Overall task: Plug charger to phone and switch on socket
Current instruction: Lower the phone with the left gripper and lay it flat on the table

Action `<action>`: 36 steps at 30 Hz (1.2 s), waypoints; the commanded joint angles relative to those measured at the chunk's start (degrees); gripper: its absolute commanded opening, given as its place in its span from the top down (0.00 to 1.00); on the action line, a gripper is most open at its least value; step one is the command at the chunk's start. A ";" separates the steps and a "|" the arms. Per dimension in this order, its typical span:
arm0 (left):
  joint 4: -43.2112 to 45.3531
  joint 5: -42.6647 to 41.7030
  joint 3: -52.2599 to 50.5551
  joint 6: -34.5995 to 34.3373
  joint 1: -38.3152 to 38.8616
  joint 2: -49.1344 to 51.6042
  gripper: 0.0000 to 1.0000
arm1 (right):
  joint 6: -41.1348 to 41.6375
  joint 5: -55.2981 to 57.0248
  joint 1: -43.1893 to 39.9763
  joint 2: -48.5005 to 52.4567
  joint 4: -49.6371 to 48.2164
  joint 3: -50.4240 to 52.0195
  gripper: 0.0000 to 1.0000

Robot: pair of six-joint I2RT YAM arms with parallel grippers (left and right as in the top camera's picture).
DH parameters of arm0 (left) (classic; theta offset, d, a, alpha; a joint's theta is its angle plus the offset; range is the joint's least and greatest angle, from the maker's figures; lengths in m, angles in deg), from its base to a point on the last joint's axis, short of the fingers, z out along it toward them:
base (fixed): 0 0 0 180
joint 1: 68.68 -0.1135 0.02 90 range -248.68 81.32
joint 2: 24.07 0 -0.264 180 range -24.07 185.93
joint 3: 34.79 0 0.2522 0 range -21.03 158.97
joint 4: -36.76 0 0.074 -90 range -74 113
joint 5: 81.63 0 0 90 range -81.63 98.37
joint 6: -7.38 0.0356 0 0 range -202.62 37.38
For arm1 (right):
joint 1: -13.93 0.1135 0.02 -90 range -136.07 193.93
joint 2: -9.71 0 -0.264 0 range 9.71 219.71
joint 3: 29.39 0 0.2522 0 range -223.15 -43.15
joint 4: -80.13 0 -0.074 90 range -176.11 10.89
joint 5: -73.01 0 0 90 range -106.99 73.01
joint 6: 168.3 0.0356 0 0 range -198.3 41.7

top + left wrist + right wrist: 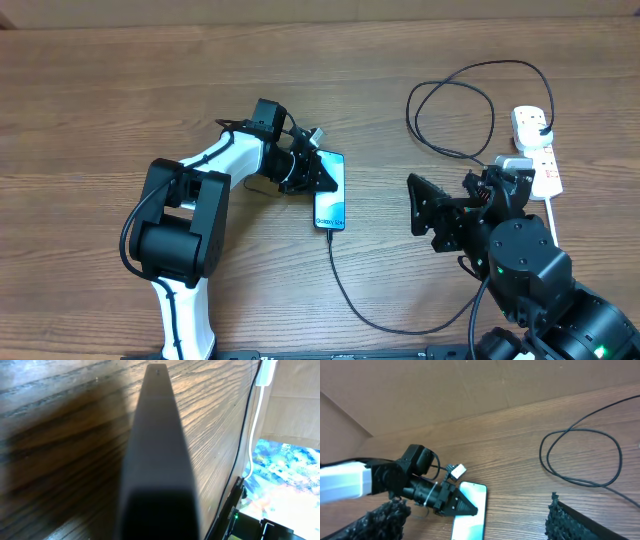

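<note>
The phone (pixel 333 200) lies flat on the table with its light blue screen up; it also shows in the right wrist view (pixel 472 520). My left gripper (pixel 318 176) reaches in from the left, its dark fingers together with the tip resting on the screen. The black charger cable (pixel 345 285) runs from the phone's near edge, curves right under my right arm, then loops (pixel 450 110) to a black plug (pixel 537 121) in the white power strip (pixel 542 160). My right gripper (pixel 428 215) is open and empty, right of the phone, facing it.
The left wrist view shows a dark finger (pixel 157 460) filling the middle, wood grain on both sides, and the white cord (pixel 256 420) and the black cable (pixel 241 435) at the right. A cardboard wall (pixel 470 385) stands behind the table.
</note>
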 commanded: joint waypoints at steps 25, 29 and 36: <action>-0.28 4.02 1.22 1.44 0.09 0.44 0.68 | 0.22 -0.09 -0.15 -0.26 0.48 -0.66 0.00; -0.31 4.26 1.22 1.44 0.09 0.44 0.62 | 0.22 -0.09 -0.15 -0.26 0.50 -0.68 0.00; -1.57 9.55 1.22 -1.62 0.09 0.44 0.51 | 0.24 -0.09 -0.15 -0.09 1.07 -0.66 0.00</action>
